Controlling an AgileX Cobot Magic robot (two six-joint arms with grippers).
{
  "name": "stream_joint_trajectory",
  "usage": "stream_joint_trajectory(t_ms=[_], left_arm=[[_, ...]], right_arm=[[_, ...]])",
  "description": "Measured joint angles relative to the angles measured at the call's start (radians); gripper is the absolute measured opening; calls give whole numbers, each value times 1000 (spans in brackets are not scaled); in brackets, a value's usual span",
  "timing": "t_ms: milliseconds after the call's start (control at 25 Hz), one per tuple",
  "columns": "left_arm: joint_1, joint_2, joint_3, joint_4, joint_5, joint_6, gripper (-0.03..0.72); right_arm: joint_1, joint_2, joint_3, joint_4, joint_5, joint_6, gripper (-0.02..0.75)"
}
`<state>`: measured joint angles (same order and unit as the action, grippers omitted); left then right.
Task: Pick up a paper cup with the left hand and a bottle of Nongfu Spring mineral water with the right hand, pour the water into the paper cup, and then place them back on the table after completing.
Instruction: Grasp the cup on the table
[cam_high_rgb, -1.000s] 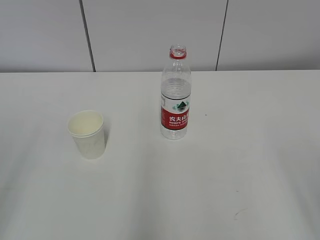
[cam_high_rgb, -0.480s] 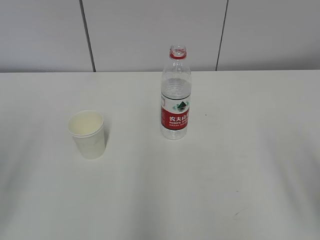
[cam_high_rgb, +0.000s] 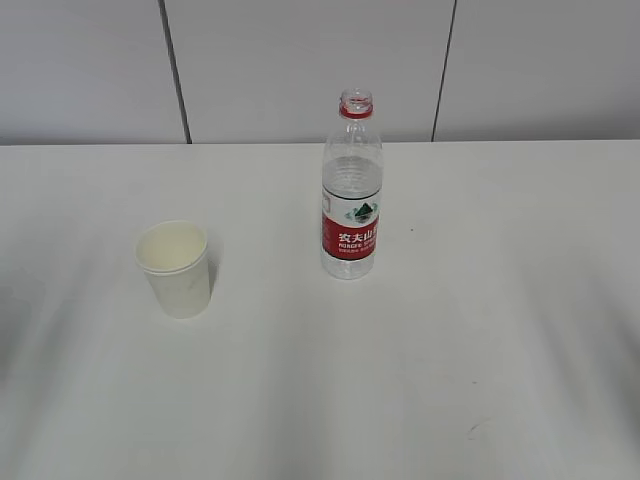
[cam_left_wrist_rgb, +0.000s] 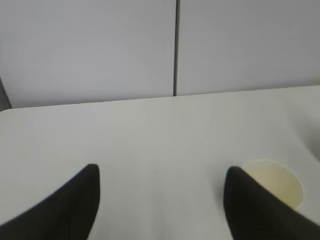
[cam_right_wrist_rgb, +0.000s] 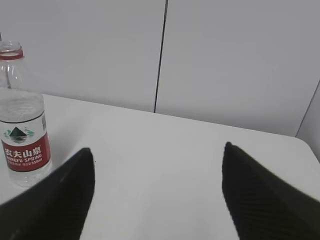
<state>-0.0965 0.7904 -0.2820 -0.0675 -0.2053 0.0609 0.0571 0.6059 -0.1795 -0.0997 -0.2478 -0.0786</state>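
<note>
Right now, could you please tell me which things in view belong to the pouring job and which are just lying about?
Belongs to the job:
- pale yellow paper cup, upright
- clear plastic water bottle with red label, uncapped
- left hand's black fingers, open
- right hand's black fingers, open
- white table

Just lying about:
- nothing; only the grey panelled wall behind

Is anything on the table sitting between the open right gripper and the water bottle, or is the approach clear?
Nothing visible blocks it. In the right wrist view only bare table lies between the right gripper and the bottle, which stands upright, off to its left. The paper cup stands apart.
</note>
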Motion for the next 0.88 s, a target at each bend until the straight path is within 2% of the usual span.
stream_joint_trajectory(t_ms=[240,640,800,880], left_arm=[[-87,150,0,0,-120,0,454],[-93,399,0,0,-305,0,449],[-97,492,-1,3,-367,0,453],[-100,530,-2,22,-406,0,479]], right_arm=[[0,121,0,-90,-86,68,587],[0,316,-61,-320,-154,213,587],[0,404,-113,-352,-158,253,587],[0,447,-130,-356,-160,263,587]])
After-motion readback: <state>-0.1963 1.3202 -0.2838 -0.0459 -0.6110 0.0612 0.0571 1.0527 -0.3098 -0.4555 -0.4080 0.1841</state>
